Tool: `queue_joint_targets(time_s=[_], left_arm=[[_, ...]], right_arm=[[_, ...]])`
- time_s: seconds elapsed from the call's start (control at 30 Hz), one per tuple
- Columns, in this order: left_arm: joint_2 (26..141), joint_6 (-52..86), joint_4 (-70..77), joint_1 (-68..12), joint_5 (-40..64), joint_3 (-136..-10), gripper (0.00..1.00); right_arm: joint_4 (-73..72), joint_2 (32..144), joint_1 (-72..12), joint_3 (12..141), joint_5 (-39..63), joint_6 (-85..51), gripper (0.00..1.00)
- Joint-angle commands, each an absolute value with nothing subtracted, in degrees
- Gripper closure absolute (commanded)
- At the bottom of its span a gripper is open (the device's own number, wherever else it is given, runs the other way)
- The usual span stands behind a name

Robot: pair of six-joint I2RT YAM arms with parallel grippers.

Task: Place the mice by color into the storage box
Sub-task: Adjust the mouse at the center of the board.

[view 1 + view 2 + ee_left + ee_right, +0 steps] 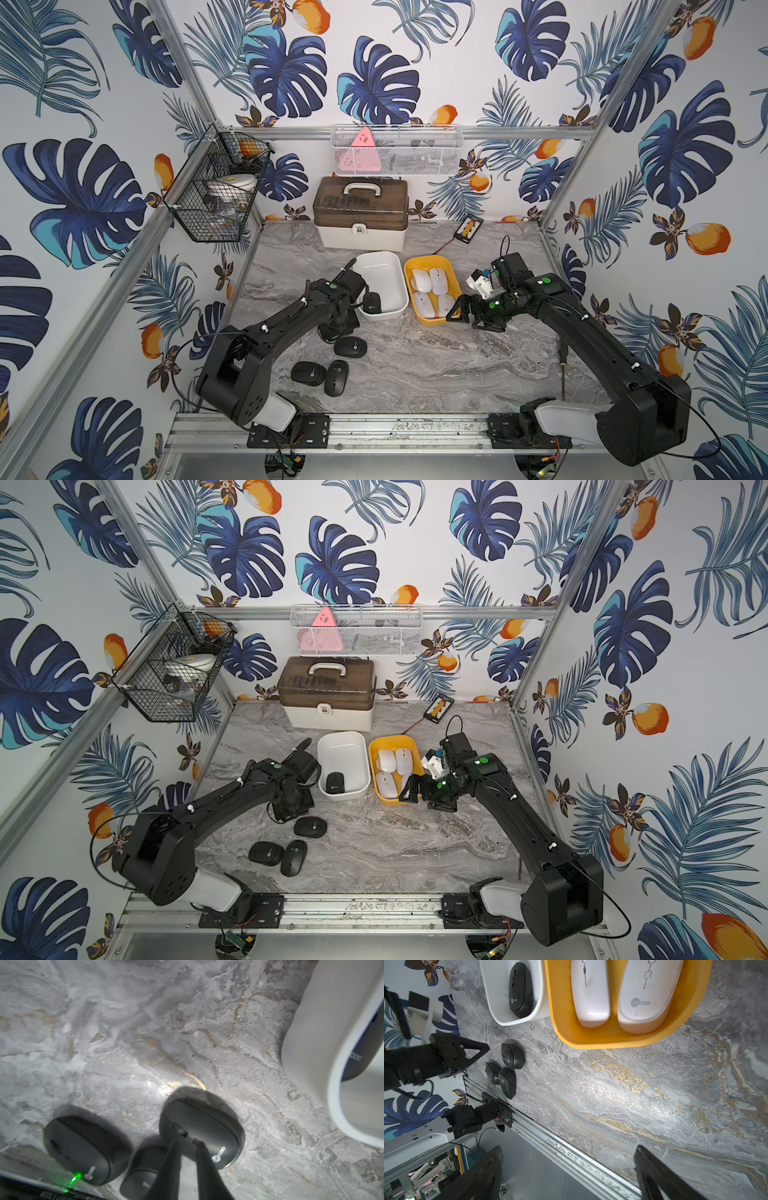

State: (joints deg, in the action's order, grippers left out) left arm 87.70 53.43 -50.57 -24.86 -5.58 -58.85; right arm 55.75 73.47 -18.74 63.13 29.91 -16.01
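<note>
Three black mice (350,346) (308,373) (336,377) lie on the marble table at the front left. A fourth black mouse (372,303) sits in the white box (380,266). Several white mice (420,279) fill the yellow box (428,259) beside it. My left gripper (186,1141) hangs just over the nearest black mouse (207,1126), its jaws almost together with nothing between them. My right gripper (568,1149) is wide open and holds nothing, by the yellow box's (612,1043) near right corner.
A storage case with a brown lid (360,212) stands at the back of the table. A black wire basket (216,187) and a white mesh basket (395,149) hang on the walls. A small black-and-yellow device (469,228) lies at the back right. An aluminium rail (395,428) runs along the front edge.
</note>
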Motion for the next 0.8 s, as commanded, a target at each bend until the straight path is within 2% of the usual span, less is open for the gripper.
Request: queue_joint_targets(time_s=[0.0,0.23,0.37,0.77], left_arm=[[91.0,53.9,-44.4,-24.8,-5.3,-60.5,0.79],[98.5,54.1,-40.2,-26.7,-4.7,-61.9,0.79],[100.3,54.8,-41.1,-30.6,-5.2,-62.7,0.79],[92.3,61.5,-45.9,-40.3,-7.4,-53.3,0.79]], right_arm=[[55.5,73.5,-18.8,63.5,30.6,-15.2,0.0],[55.8,73.7,-18.8,63.3,30.9,-14.1,0.0],[55.8,74.0,-18.8,63.5,31.3,-14.0,0.0],[55.3,73.0,-18.8,62.4,31.6,-14.2,0.0]])
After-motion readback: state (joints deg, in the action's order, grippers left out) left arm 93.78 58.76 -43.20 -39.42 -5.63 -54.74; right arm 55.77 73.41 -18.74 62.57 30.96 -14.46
